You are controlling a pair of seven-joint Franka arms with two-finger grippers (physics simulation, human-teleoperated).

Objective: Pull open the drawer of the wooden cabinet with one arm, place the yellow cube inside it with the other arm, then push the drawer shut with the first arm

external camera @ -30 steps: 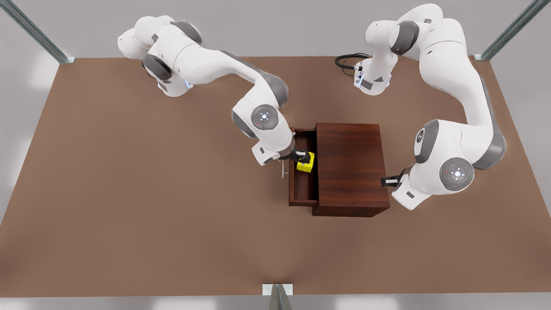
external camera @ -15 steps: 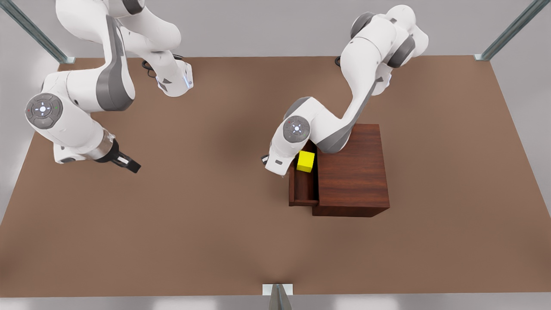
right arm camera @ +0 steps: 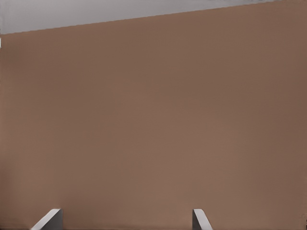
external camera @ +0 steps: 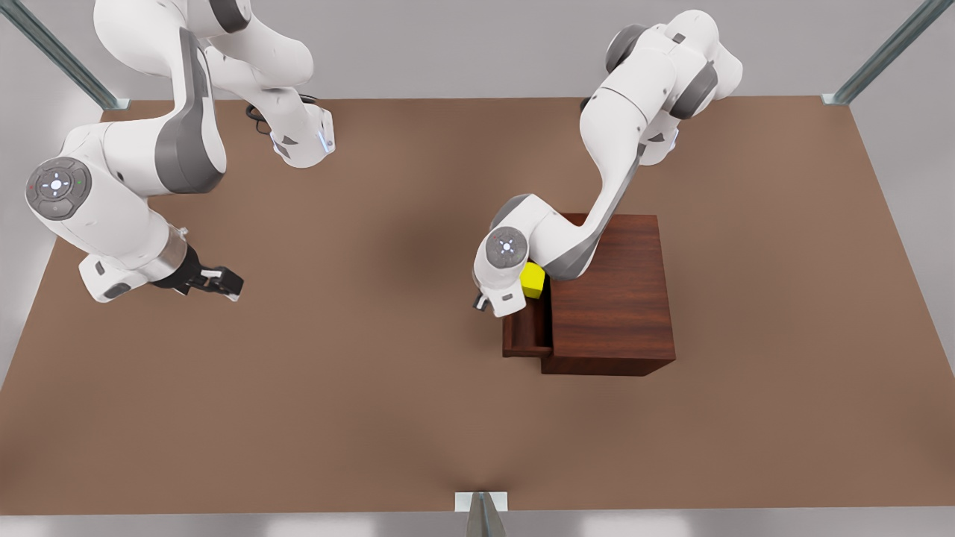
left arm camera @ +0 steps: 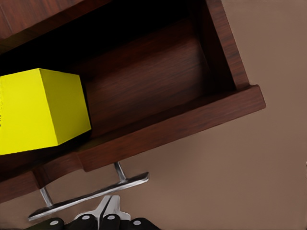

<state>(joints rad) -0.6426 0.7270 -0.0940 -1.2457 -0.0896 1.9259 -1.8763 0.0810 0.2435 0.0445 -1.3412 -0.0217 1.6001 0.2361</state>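
Left gripper point(left arm camera: 108, 211) sits right at the drawer's silver handle point(left arm camera: 91, 194), fingers pressed together with nothing between them, tips just beside the bar, contact unclear. The drawer point(external camera: 526, 328) is partly out of the wooden cabinet point(external camera: 608, 294), and the yellow cube point(external camera: 532, 280) rests inside it about midway between the ends, near the front panel. Right gripper point(external camera: 216, 283) hovers over bare table point(external camera: 358, 388) at the front view's left, well apart from the cabinet, fingers spread wide and holding nothing.
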